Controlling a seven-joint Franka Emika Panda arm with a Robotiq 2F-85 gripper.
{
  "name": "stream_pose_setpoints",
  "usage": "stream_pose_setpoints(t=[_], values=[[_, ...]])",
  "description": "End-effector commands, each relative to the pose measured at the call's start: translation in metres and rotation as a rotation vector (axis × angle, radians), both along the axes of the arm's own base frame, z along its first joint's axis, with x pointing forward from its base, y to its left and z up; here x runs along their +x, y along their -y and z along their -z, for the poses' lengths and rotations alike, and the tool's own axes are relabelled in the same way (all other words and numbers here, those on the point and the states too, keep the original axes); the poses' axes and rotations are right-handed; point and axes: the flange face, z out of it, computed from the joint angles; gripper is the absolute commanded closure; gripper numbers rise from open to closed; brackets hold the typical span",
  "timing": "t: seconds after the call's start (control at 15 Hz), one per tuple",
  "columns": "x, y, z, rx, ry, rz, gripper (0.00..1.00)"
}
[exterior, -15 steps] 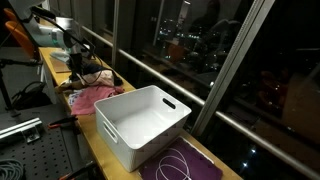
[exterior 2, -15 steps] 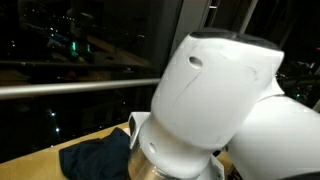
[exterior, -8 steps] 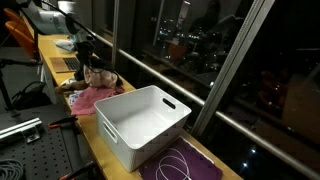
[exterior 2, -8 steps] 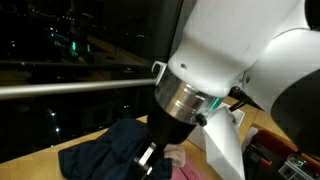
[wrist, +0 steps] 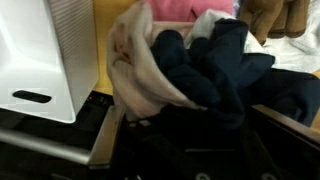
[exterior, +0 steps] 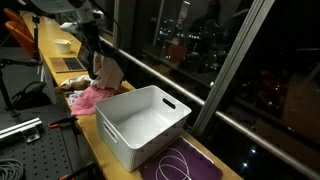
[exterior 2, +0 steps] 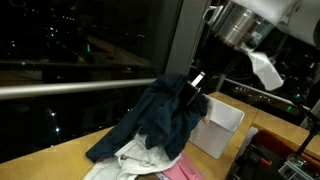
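The end effector [exterior 2: 197,84] is clamped shut on a dark blue garment [exterior 2: 163,115] — the cloth hangs just beneath it, draping onto the clothes pile [exterior 2: 140,160] on the desk [exterior 2: 50,160] — beside a white bin [exterior 2: 222,125].

Suspended garment [exterior: 106,70] above pink cloth [exterior: 88,98]; white bin [exterior: 160,130] beside

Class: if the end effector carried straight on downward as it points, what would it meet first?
Probably the clothes pile beneath the end effector, below the dark blue garment it grips. The white bin stands aside. Depth is unclear.
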Motion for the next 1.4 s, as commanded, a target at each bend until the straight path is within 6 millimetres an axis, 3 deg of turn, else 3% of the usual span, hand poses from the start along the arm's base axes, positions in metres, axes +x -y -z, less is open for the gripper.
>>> stream_pose_setpoints(t=[0.0,0.27,0.73,1.07,1.33], values=[[-0.016,0.051,-0.059,-0.019,0.068,0.069,1.0],[-0.019,0.096,-0.084,-0.015,0.101,0.136,1.0],[-0.023,0.163,-0.09,-0.02,0.112,0.229,1.0],[-0.012,0.218,-0.103,-0.003,0.102,0.283,1.0],[0.003,0.264,-0.124,0.01,0.1,0.309,1.0]])
